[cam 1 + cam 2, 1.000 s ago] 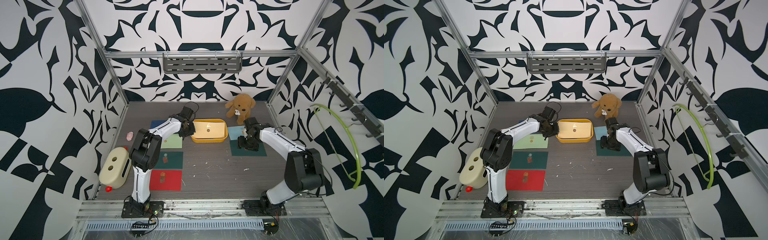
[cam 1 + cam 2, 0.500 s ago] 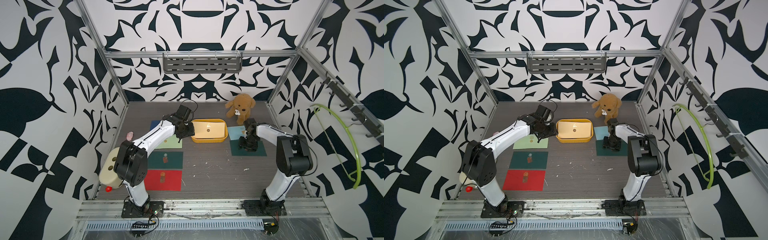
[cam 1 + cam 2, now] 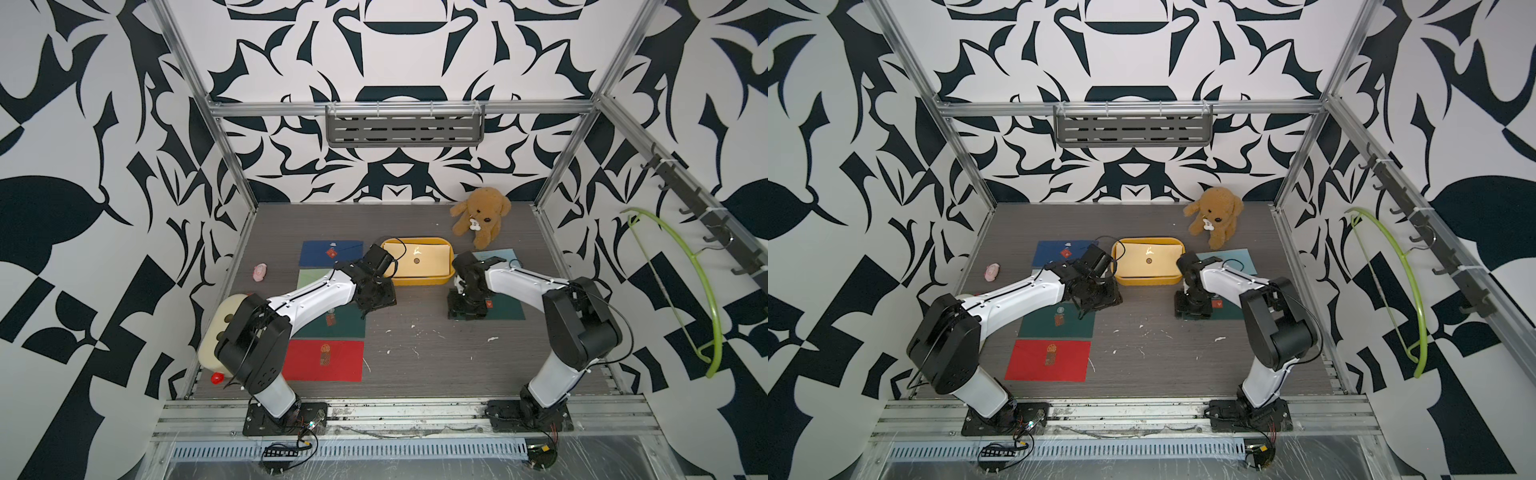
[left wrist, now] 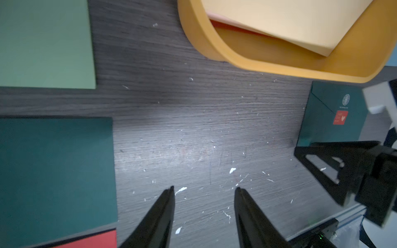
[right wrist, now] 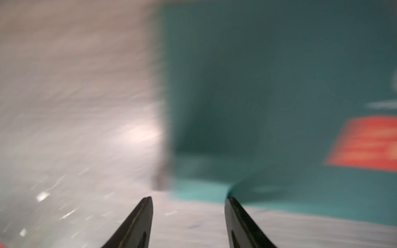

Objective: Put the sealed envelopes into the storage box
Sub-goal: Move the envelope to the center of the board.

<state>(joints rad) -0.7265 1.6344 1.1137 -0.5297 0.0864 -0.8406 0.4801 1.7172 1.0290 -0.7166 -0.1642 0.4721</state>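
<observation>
We log the left arm (image 3: 316, 293) stretched forward and low, elbow bent, wrist pitched down. On the left gripper (image 4: 204, 189) the fingers (image 4: 165, 206) stand apart with nothing between them. The right arm (image 3: 521, 281) reaches inward. The right gripper (image 5: 189, 198) points down close to the table (image 3: 436, 345), also spread and empty. That wrist view is blurred.

Positions relative to the table (image 3: 436, 357):
- Brown plush dog (image 3: 480, 220) at the back-right corner.
- Small pink toy (image 3: 259, 272) by the left edge, mid-depth.
- Cream block with two holes (image 3: 212, 349) at the front-left edge, partly hidden.
- Red ball (image 3: 216, 378) just beside the block.
- White flecks (image 3: 492, 339) scattered front-centre.
- Grey slotted shelf (image 3: 405, 129) on the wall above the back edge.
- Green hanger (image 3: 711, 303) hangs off the hook rail (image 3: 706, 216), beyond the right edge.
</observation>
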